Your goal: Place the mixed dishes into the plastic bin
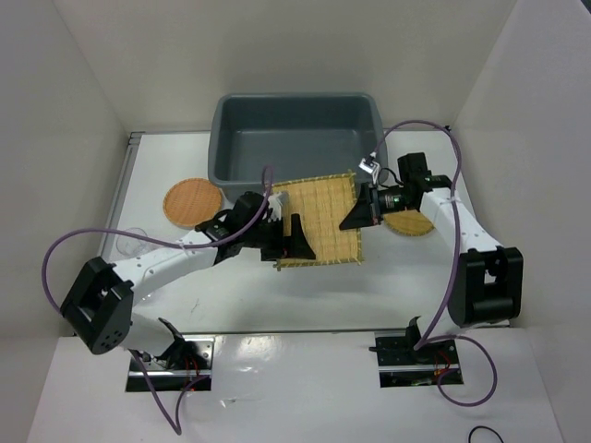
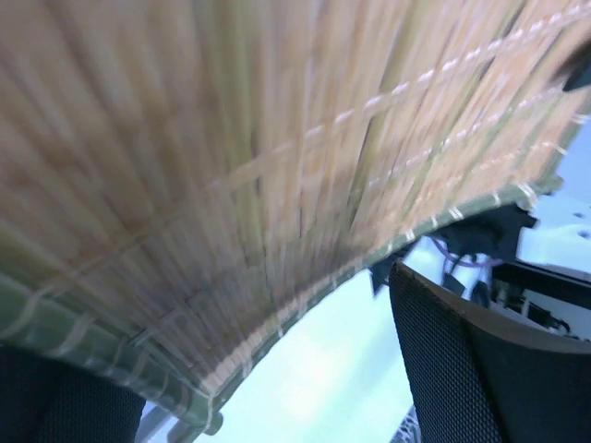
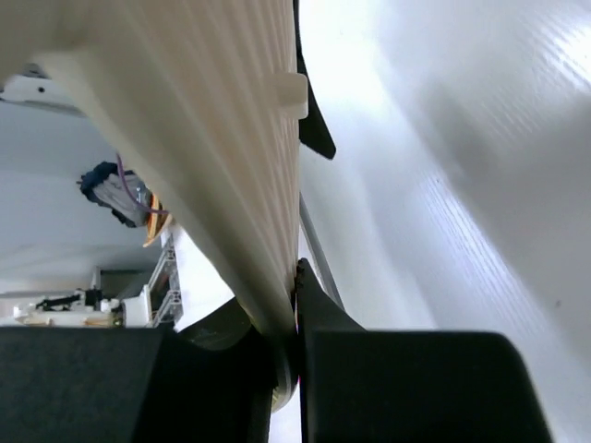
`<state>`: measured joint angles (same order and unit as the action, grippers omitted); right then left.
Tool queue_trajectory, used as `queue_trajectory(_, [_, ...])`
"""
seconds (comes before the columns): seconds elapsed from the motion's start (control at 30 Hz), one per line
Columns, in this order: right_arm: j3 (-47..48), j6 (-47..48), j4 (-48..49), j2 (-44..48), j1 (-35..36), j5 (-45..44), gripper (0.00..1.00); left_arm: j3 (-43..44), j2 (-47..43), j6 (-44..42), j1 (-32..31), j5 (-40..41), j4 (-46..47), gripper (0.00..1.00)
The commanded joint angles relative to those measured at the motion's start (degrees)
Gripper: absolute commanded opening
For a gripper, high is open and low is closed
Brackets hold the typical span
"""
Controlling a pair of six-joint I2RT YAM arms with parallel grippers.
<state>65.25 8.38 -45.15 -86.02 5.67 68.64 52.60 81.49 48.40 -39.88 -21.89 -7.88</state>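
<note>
A: mat (image 1: 319,217)?
B: woven bamboo slats, matt, ribbed, pale thread stitching.
A: bin (image 1: 295,129) at 12 o'clock?
B: grey plastic, smooth, slight sheen.
A: table (image 1: 240,295)?
B: white, glossy, faint grain. cup (image 1: 129,242) at 9 o'clock: clear.

Left wrist view is basically wall-to-wall bamboo mat (image 2: 231,185), all smeared, running off the top and left edges. From above, the right arm (image 1: 452,217) covers only the upper part of the round disc (image 1: 411,225) near the table's (image 1: 406,286) right edge, so I can still make out its woven surface. The clear cup (image 1: 129,242) by the left edge is barely a smudge.
</note>
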Motion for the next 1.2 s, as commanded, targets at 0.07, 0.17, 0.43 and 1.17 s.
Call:
queue_trajectory(0.07, [1.3, -1.3, 4.0, 2.9, -0.3, 8.7, 0.0, -0.9, -2.1, -0.5, 1.6, -5.2, -0.6, 1.0])
queue_trajectory(0.17, [0.7, -1.9, 4.6, 3.9, -0.8, 9.2, 0.0, -0.4, -1.5, -1.0, 1.6, -5.7, -0.6, 1.0])
queue_trajectory(0.43, [7.9, -3.4, 5.1, 5.1, -4.9, 7.0, 0.0, 5.5, -11.9, -5.9, 8.1, -1.1, -12.4, 1.0])
queue_trajectory(1.17, [55.1, -12.7, 14.1, -39.2, -3.5, -9.8, 0.0, -4.8, -44.1, -1.9, 18.1, 1.9, -29.4, 1.0])
